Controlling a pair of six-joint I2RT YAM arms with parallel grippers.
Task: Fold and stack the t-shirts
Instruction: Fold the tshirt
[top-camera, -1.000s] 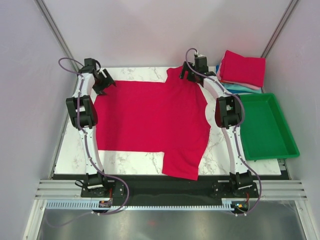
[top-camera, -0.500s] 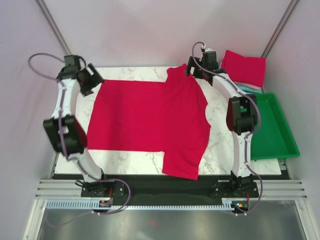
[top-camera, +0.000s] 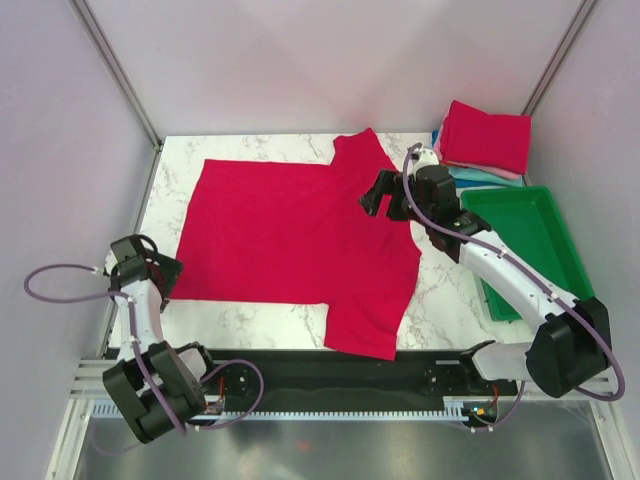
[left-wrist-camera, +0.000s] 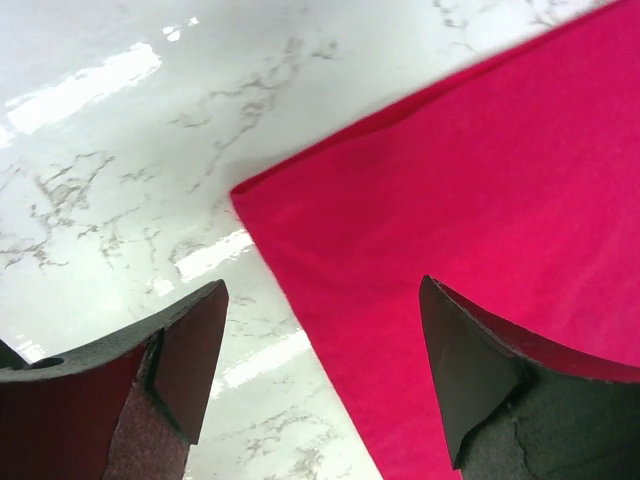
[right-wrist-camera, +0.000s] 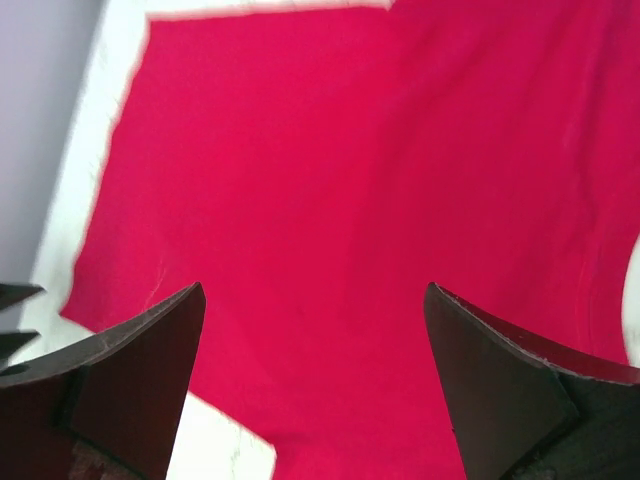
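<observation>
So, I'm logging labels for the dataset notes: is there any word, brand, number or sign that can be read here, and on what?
No text can be read in any view.
Spread red t-shirt: plain, no print or tag showing.
Folded t-shirts: no lettering shows.
Green tray: plain.
Small parts along the base rail: too small to read.

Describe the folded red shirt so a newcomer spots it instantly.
Find the green tray on the table's right side; a stack of folded shirts sits just behind its far end. The folded red shirt tops that stack, a compact rectangle over pink and teal layers, unlike the other red shirt spread flat mid-table.
</observation>
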